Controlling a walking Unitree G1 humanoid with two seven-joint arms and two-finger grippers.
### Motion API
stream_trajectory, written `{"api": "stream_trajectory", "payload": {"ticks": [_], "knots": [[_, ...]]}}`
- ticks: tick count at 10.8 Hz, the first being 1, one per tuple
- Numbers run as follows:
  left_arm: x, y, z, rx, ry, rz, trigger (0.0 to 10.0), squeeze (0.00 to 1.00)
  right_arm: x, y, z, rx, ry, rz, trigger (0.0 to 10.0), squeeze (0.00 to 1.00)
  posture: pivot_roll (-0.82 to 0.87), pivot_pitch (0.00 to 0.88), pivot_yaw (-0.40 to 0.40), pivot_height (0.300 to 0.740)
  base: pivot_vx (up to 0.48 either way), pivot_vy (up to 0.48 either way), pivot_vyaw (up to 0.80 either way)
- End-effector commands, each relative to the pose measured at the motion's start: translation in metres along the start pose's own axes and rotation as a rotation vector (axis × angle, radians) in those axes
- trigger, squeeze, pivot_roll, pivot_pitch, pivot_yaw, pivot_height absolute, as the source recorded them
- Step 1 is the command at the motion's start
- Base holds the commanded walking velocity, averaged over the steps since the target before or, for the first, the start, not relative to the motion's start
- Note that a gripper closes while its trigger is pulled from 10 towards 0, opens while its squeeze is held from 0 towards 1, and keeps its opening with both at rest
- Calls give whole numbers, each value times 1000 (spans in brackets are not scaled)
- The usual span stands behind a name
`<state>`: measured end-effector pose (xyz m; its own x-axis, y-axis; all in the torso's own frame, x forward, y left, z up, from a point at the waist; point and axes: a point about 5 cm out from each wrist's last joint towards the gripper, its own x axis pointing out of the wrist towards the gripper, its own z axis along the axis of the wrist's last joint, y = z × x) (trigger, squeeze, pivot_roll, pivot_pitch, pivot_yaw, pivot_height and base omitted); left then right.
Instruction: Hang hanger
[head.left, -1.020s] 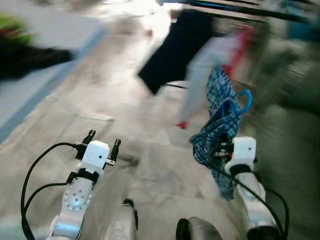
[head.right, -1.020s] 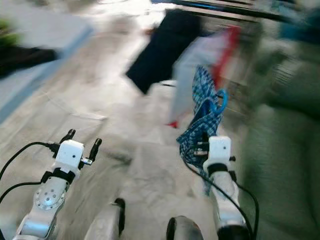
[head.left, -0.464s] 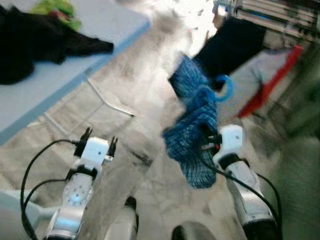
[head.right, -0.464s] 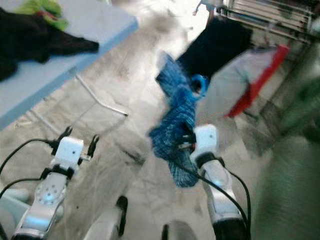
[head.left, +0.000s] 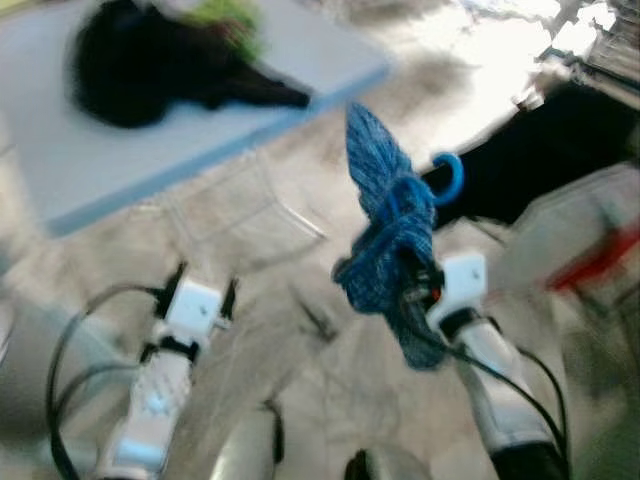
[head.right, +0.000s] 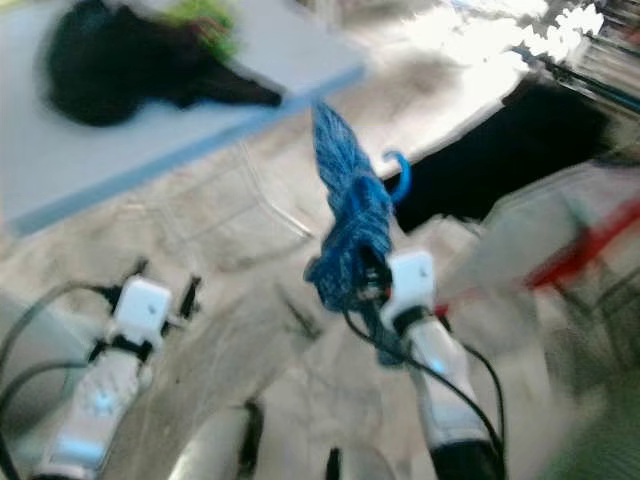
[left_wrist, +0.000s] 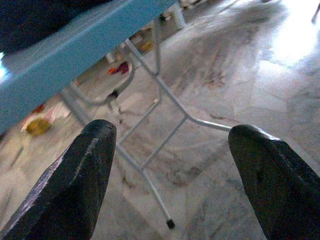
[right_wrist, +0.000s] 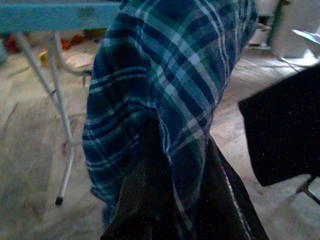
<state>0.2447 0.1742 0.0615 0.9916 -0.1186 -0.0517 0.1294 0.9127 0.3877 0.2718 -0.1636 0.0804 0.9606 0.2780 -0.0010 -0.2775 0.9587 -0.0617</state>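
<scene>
Right claw (head.left: 415, 285) clenched on a blue hanger (head.left: 446, 180) wrapped in a blue plaid garment (head.left: 385, 235), raised over the stone floor (head.left: 300, 400), left claw (head.left: 205, 287) released and empty, blue desk (head.left: 150, 140) with dark clothes (head.left: 150, 65) beyond.

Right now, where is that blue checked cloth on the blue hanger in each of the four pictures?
Left eye view: blue plaid cloth right of centre, above the right hand.
Right eye view: near centre.
Left wrist view: not in it; the left hand is open.
Right wrist view: centre, close up.
Shared landmark: the light blue folding table, with its metal legs.
</scene>
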Motion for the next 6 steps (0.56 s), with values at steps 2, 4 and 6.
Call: {"api": "stream_trajectory", "payload": {"ticks": [2, 4, 6], "knots": [[-1, 5, -2, 19, 8, 9, 10000, 0, 3, 2, 6, 6, -31, -1, 10000, 0, 76, 161, -48, 740, 0, 0, 800], [-1, 5, -2, 19, 8, 9, 10000, 0, 3, 2, 6, 6, -31, -1, 10000, 0, 76, 161, -48, 740, 0, 0, 800], [3, -4, 1, 11, -4, -14, 10000, 0, 2, 37, 46, 150, -81, 375, 10000, 0, 72, 177, -56, 740, 0, 0, 800]]}}
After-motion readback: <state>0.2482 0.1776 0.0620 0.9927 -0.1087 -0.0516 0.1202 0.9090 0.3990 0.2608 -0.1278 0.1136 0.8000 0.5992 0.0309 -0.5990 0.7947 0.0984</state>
